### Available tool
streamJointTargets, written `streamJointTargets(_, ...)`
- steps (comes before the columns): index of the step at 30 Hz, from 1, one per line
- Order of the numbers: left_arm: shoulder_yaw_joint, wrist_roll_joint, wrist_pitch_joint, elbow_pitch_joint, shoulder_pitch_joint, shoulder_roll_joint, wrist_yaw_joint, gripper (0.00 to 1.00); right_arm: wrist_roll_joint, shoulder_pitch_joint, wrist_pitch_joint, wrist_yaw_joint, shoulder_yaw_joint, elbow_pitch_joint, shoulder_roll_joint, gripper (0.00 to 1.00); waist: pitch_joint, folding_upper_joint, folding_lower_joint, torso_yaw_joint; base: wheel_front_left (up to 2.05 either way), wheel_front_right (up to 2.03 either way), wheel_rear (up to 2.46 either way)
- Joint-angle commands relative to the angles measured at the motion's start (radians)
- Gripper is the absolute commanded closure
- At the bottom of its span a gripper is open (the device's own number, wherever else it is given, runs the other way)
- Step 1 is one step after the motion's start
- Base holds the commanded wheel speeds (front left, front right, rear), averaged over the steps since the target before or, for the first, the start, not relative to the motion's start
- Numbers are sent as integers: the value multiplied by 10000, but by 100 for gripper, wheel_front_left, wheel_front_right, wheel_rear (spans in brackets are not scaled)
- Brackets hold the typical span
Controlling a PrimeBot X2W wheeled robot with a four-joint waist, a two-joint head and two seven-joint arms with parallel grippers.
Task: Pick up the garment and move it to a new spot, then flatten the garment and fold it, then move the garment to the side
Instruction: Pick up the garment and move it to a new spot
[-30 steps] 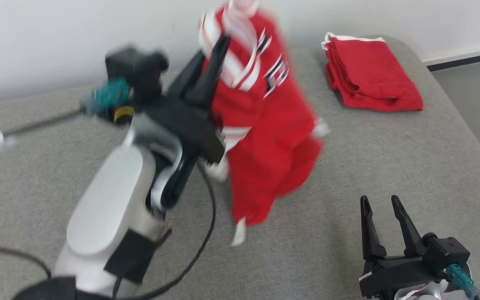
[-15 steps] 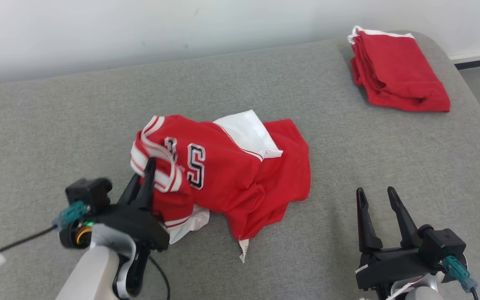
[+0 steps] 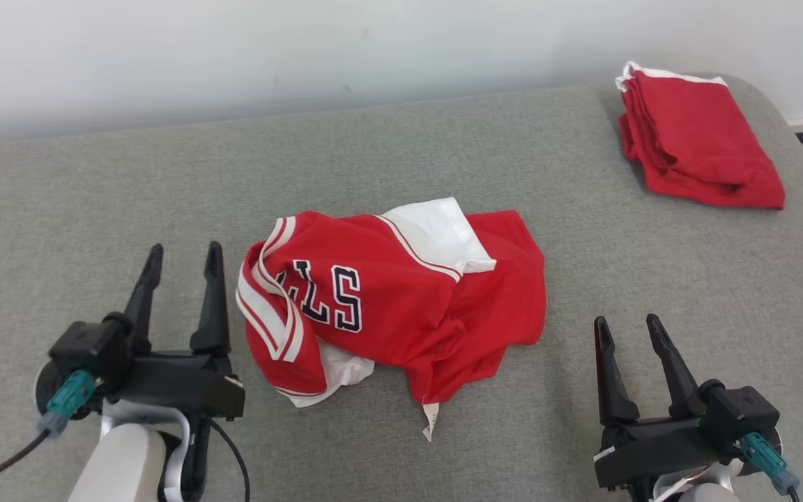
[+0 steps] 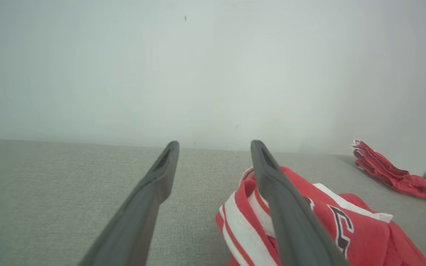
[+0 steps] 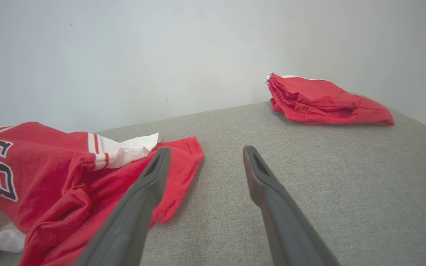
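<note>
The grey upholstered surface now carries the whole weight of the garment. A second ago the red jersey hung in the air, pinched at its striped trim by the left gripper. Half a second ago it was already down, with the fingers still at that trim. Now it lies in a crumpled heap, its dark lettering facing up and a white panel turned over its far edge.

A folded red stack sits well apart from the garment, off to its far right near the surface's rounded corner. It seems to have drifted in the head view, but that looks like the camera moving and not the cloth.

The left gripper has let go and pulled back. It stands just to the left of the garment, its two fingers spread wide with nothing between them. The left wrist view shows the inner finger close beside the striped band, though I cannot tell whether it touches. The right gripper waits to the right of the garment and nearer the robot, a little apart from its hem. Its fingers are equally wide and empty, as they were a second ago.

A small white tag pokes out from the garment's near edge.

I judge the pick-and-move step finished. Flattening comes next, and the bunched folds suggest both arms will need to take opposite edges
</note>
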Motion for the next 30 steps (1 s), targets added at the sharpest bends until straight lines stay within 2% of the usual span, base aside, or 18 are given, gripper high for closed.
streamJointTargets(1, 183, 224, -55, -251, 284, -22, 3, 0, -22, 67, -8, -29, -24, -33, 9, 0, -86, 0, 0, 171, 0, 0, 0)
streamJointTargets(7, 1226, 1472, -45, -1691, 1452, -380, -8, 0, -106, 101, -8, -29, -3, -137, 11, 0, -257, 0, 0, 444, 0, 0, 0)
streamJointTargets(13, 1905, 2548, -46, -2326, 2511, -738, -150, 0, -203, 270, -8, -29, -169, -283, 9, 0, -413, 0, 0, 677, 0, 0, 0)
streamJointTargets(22, 2715, 3418, -47, -2173, 3735, -1191, -308, 0, -411, 586, -8, -29, -248, -321, 9, 0, -821, 0, 0, 951, 0, 0, 0)
streamJointTargets(30, 3024, 3830, -48, -2063, 4238, -1457, -609, 0, -390, 1000, -8, -29, -415, -243, 8, 0, -1166, 0, 0, 1195, 0, 0, 0)
